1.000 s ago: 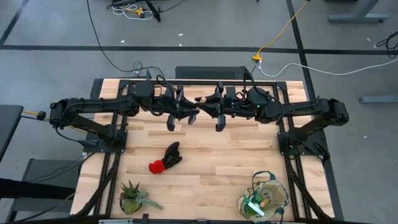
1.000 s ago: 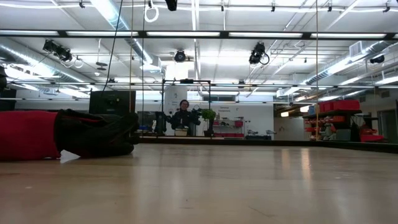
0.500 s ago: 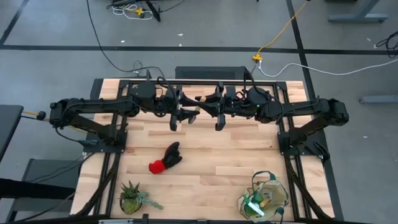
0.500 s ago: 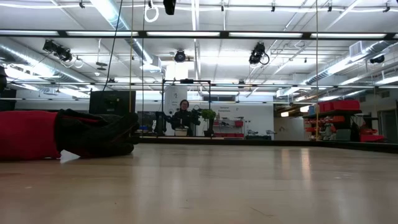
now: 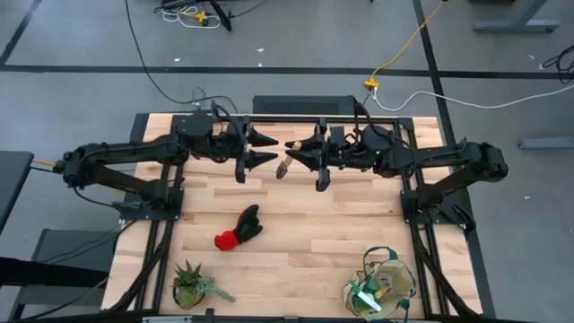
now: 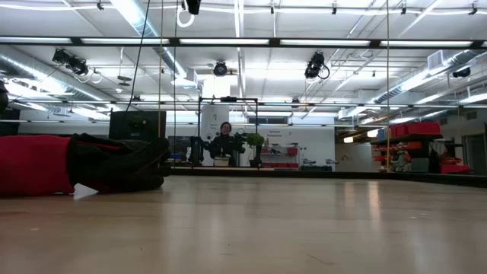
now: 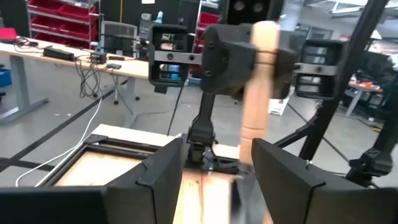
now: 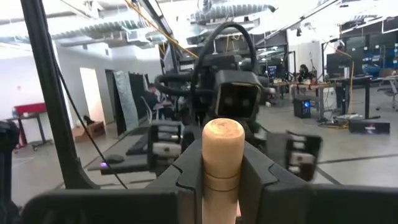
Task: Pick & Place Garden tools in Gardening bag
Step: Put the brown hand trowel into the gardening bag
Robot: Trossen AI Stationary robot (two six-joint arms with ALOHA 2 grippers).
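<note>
My right gripper (image 5: pixel 297 155) is over the far middle of the table, shut on a wooden-handled metal garden tool (image 5: pixel 285 157). The right wrist view shows the handle (image 8: pixel 222 155) upright between its fingers. My left gripper (image 5: pixel 267 149) stands open just left of the tool, facing it and touching nothing; its wrist view shows the handle (image 7: pixel 257 81) beyond the spread fingers. The red-and-black gloves (image 5: pixel 239 229) lie flat on the table's middle and fill the left of the low view (image 6: pixel 76 164). The gardening bag (image 5: pixel 381 287) stands at the near right with a bright green piece (image 5: pixel 362 297) inside. My right gripper pinches the tool's wooden handle (image 8: pixel 222 177) between its two fingers, a little below the rounded free end (image 8: pixel 223 130). The fingers come about level from the table's right and lie across the handle. The tool is lifted clear, roughly upright, with its metal end (image 5: pixel 282 170) below.
A small spiky potted plant (image 5: pixel 192 285) stands at the near left corner. Black frame rails (image 5: pixel 161 233) run along the left and right sides of the table. Bare wood lies between the gloves and the bag.
My left gripper has opened, let go of the tool and drawn back toward the table's left edge. The tool has stayed in my right gripper, which has kept its place.
</note>
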